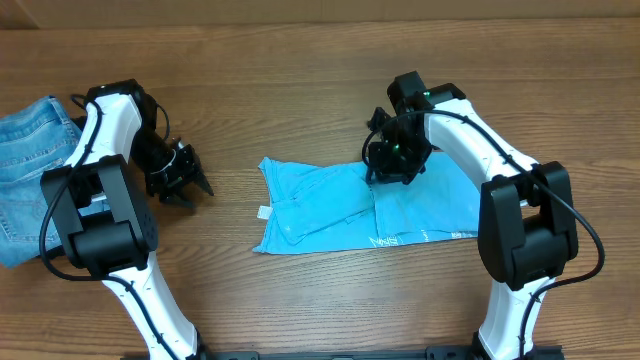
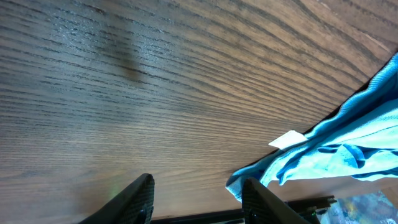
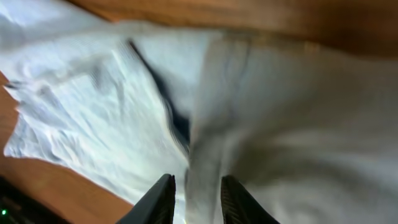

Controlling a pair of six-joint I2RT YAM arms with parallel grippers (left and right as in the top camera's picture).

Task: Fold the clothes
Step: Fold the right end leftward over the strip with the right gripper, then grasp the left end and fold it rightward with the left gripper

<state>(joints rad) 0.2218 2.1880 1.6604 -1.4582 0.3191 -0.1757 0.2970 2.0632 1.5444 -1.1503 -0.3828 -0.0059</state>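
Overhead: light blue T-shirt lies partly folded at the middle of the table, with a white tag at its left edge. The left end effector sits over bare wood, apart from the shirt (jeans at far left). The right end effector is low over the shirt's upper edge.

Left wrist: fingers about half open, nothing between them, shirt edge and tag off to the right.

Right wrist: blurred, cloth fills the view. Narrow gap, a cloth ridge seemingly between the fingers; cannot tell if clamped.
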